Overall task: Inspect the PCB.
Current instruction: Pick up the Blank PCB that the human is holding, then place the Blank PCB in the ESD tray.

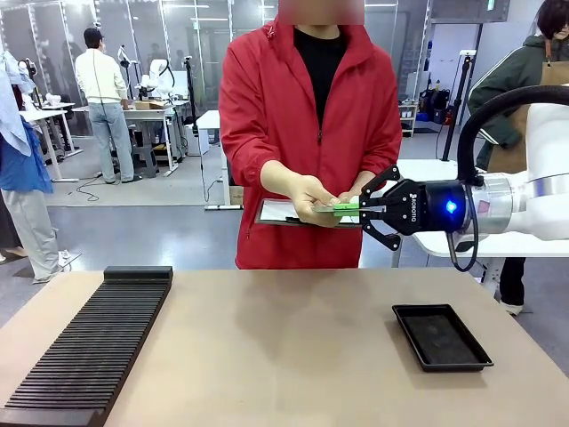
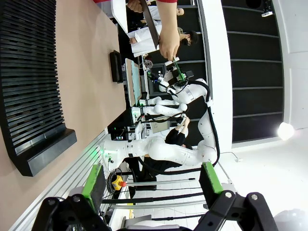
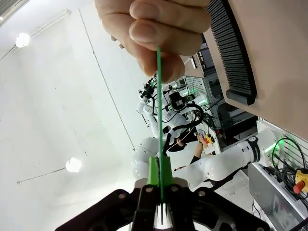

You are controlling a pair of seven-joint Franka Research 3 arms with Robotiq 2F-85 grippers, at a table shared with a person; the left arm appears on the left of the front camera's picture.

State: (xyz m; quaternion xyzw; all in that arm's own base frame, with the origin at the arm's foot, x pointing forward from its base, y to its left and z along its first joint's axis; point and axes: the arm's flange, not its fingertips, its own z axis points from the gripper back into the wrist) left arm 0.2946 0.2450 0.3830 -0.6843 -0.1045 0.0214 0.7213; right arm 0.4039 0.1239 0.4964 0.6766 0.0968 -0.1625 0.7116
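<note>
PCB (image 1: 343, 208) sits in the air past the far edge of the table (image 1: 267, 356), right gripper (image 1: 362, 211) pinching one end, the person's hand (image 1: 311, 197) on the other — left gripper (image 2: 151, 185) spread wide, empty. Risk: a pull or twist while both hold could flex the thin board or slip it free. Legible print: "ROBOTIQ" on the right gripper's body — nothing readable on the board.

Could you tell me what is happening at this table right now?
At the far side of the table, the person's hand holds out the green PCB, with a clipboard close beneath it. The robot's right hand is shut on the board's other end, so both hold it in the air. The left hand is open and holds nothing. The black tray is empty.
</note>
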